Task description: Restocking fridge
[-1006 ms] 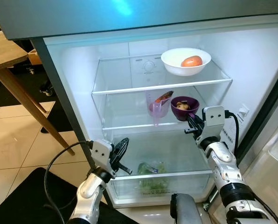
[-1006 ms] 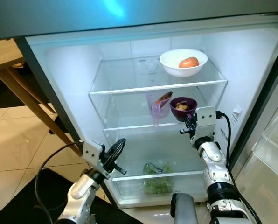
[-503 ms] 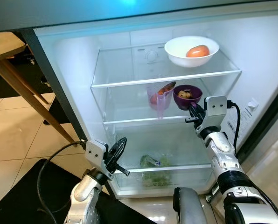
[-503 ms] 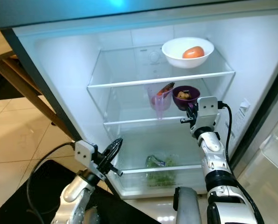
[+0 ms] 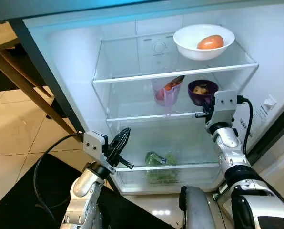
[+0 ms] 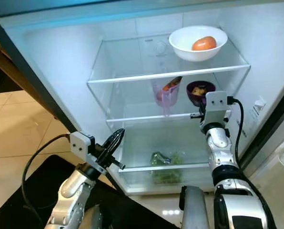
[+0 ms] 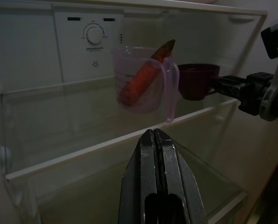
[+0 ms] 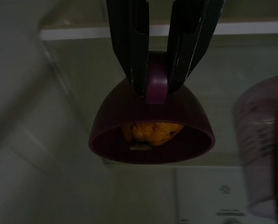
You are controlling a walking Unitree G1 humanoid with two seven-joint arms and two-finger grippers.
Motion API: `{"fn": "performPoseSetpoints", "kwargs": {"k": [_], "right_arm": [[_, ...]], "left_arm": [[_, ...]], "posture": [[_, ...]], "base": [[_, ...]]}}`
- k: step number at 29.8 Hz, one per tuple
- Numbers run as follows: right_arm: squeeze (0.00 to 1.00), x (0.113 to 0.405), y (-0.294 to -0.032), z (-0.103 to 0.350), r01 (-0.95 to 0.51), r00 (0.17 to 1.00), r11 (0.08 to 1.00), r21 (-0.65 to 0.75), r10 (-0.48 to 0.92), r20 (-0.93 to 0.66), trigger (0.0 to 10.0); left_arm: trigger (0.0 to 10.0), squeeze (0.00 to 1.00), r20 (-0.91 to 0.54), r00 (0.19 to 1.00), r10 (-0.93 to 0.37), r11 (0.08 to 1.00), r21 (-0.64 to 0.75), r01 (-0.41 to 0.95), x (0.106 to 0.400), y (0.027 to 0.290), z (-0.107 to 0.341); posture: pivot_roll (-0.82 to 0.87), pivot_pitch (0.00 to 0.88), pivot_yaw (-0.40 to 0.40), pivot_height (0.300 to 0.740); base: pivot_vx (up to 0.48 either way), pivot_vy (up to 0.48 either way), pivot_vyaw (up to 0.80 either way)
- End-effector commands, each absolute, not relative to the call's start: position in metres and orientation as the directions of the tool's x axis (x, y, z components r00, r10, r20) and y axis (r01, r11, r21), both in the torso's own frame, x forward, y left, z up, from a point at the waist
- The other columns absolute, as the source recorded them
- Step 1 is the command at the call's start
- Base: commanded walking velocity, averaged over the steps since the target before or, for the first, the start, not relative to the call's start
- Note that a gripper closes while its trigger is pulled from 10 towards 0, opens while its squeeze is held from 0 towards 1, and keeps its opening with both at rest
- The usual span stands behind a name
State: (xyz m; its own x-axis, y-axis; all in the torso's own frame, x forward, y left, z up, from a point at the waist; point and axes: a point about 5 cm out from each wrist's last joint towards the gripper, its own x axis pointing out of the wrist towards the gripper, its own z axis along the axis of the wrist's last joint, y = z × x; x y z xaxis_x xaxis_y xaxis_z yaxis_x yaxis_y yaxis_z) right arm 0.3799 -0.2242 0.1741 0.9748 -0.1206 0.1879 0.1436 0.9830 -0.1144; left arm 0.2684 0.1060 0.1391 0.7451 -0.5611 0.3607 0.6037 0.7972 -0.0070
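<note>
Down at the lower left of the head view, the left gripper (image 5: 123,139) hangs in front of the open fridge (image 5: 65,57), its two black fingers pressed flat together with nothing between them. It points level into the fridge, above the bottom drawer (image 5: 166,179), where a bag of greens (image 5: 159,168) lies behind the clear front.

Further in, at right centre, the right gripper (image 5: 205,109) reaches onto the middle shelf (image 5: 132,115). Seen from its wrist, the fingers (image 8: 129,42) stand a little apart on either side of the small handle of the purple bowl (image 8: 150,126); whether they actually pinch it I cannot tell. The bowl sits at the right of that shelf and holds a lumpy yellowish piece of food (image 8: 150,132).

Just beside the bowl, toward the middle of the shelf, stands a clear measuring cup (image 5: 166,90) with a carrot (image 7: 141,79) leaning inside it.

Farthest back, at the upper right, a white bowl (image 5: 189,43) rests on the top shelf (image 5: 132,74) with an orange-red tomato (image 5: 210,42) in it.
</note>
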Motion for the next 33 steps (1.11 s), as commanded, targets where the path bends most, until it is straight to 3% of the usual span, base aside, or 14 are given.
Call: {"fn": "performPoseSetpoints", "kwargs": {"k": [1,18,19,20,21,22,27,33], "right_arm": [[0.00,0.381,-0.225,0.176,0.170,0.969,0.979,-0.116,-0.145,0.199,10.0],[0.00,0.387,-0.220,0.178,0.200,0.963,0.979,-0.041,-0.188,0.194,10.0],[0.47,0.387,-0.220,0.179,0.199,0.962,0.979,-0.041,-0.188,0.198,10.0],[0.77,0.387,-0.221,0.180,0.203,0.961,0.978,-0.042,-0.190,0.203,10.0],[0.77,0.387,-0.222,0.180,0.205,0.960,0.978,-0.042,-0.192,0.205,10.0],[0.93,0.387,-0.223,0.181,0.207,0.958,0.977,-0.042,-0.194,0.209,10.0],[0.91,0.386,-0.227,0.183,0.205,0.956,0.978,-0.024,-0.195,0.220,10.0],[0.75,0.384,-0.230,0.185,0.201,0.950,0.980,-0.009,-0.192,0.244,10.0]], "left_arm": [[10.0,0.00,0.337,0.753,-0.565,0.800,-0.001,0.601,0.265,0.111,0.138],[10.0,0.00,0.334,0.752,-0.568,0.796,-0.008,0.605,0.261,0.110,0.149],[10.0,0.00,0.333,0.752,-0.569,0.795,-0.009,0.606,0.261,0.109,0.149],[10.0,0.00,0.332,0.751,-0.571,0.794,-0.010,0.608,0.261,0.109,0.150],[10.0,0.00,0.331,0.751,-0.572,0.793,-0.010,0.609,0.261,0.108,0.150],[10.0,0.00,0.330,0.750,-0.573,0.792,-0.011,0.610,0.261,0.108,0.150],[10.0,0.00,0.328,0.748,-0.577,0.790,-0.010,0.614,0.262,0.106,0.149],[10.0,0.00,0.333,0.747,-0.576,0.790,-0.010,0.613,0.265,0.104,0.150]], "posture": [[0.03,0.258,0.125,0.300],[0.05,0.272,0.125,0.300],[0.05,0.271,0.125,0.300],[0.05,0.269,0.125,0.300],[0.05,0.269,0.125,0.300],[0.04,0.267,0.124,0.300],[0.04,0.258,0.119,0.300],[0.03,0.241,0.112,0.300]], "base": [[0.000,0.000,0.00],[0.000,0.000,0.00],[0.000,0.000,0.00],[0.000,0.000,0.00],[0.000,0.000,0.00],[0.000,0.000,0.00],[0.000,0.000,0.00],[0.000,0.000,0.00]]}}
